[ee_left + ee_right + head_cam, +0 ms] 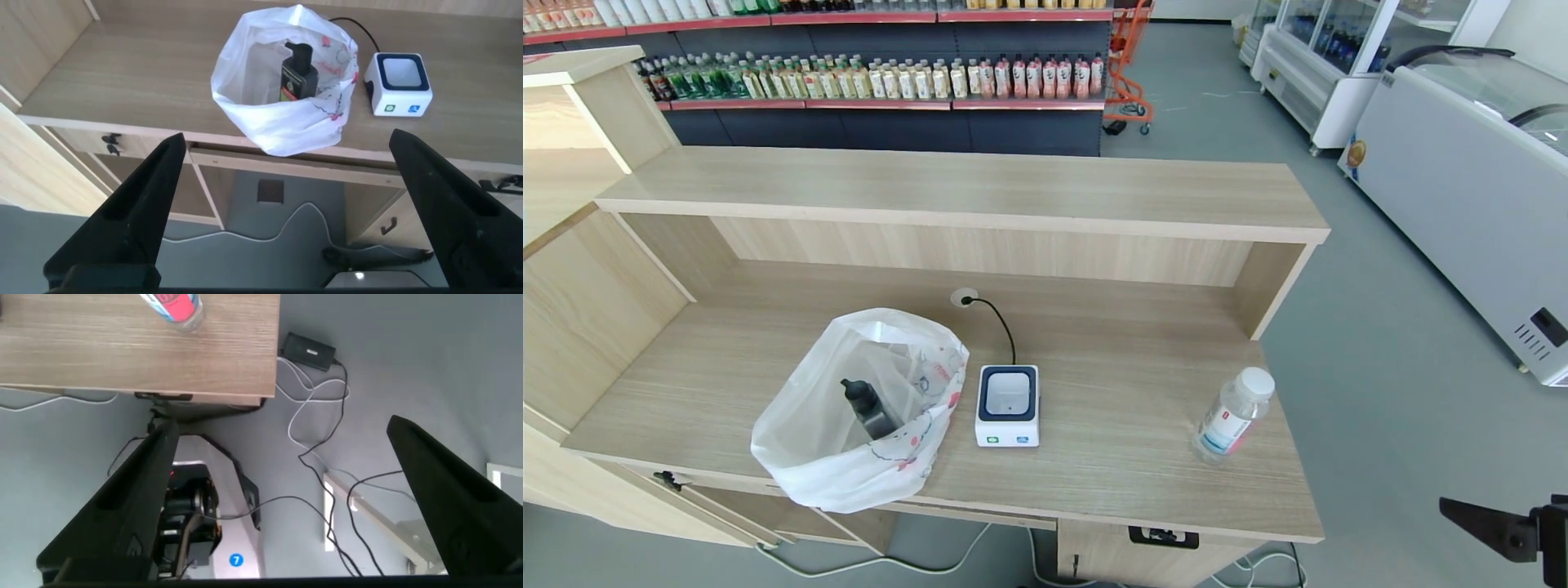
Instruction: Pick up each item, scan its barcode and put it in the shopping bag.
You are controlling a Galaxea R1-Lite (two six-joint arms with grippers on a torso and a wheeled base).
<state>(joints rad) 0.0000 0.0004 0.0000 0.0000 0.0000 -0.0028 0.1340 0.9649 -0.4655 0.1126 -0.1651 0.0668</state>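
One bag [800, 457], one scanner [1007, 406], one water bottle [1232, 416], one dark bottle [870, 408]

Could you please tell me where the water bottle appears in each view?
Head view: water bottle standing near the counter's right front corner.
Left wrist view: the counter's other stretch, with shopping bag and scanner.
Right wrist view: water bottle, lower part, on that counter corner.
Shared landmark: the counter's front edge.

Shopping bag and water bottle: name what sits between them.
The scanner, beside the shopping bag; from there to the water bottle the counter is bare, in the head view.
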